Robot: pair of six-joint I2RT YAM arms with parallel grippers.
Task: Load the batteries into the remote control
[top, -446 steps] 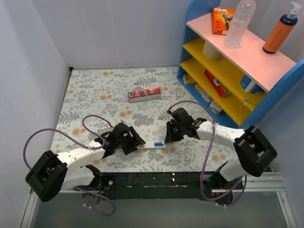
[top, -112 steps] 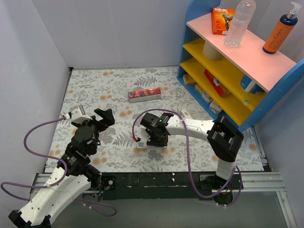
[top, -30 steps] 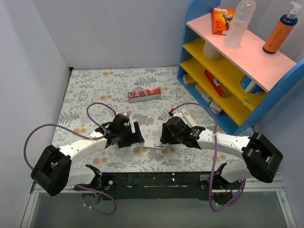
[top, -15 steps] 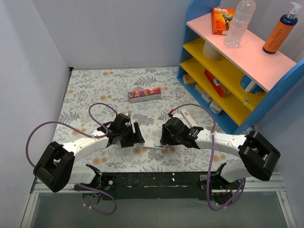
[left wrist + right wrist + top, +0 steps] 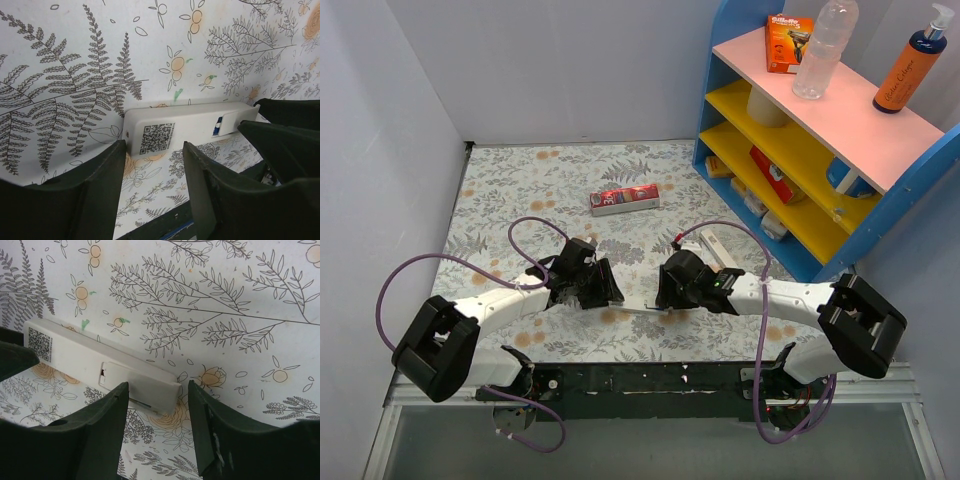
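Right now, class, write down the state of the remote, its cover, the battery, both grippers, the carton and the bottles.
Remote: flat on the table, code side up.
Battery cover: on, with a small gap at its edge.
Battery: blue, inside, showing through the gap.
Left gripper: open, at the code end.
Right gripper: open, at the cover end.
Red carton: lying flat.
Clear bottle: upright.
Pump bottle: upright.

White remote control [image 5: 185, 130] with black QR square, blue battery [image 5: 218, 126] showing at its slot, worktop [image 5: 520, 190] white with grey fern print and orange blossoms, red carton [image 5: 625, 200], orange pump bottle [image 5: 905, 75], shelf unit [image 5: 708, 110] blue with pink and yellow boards.
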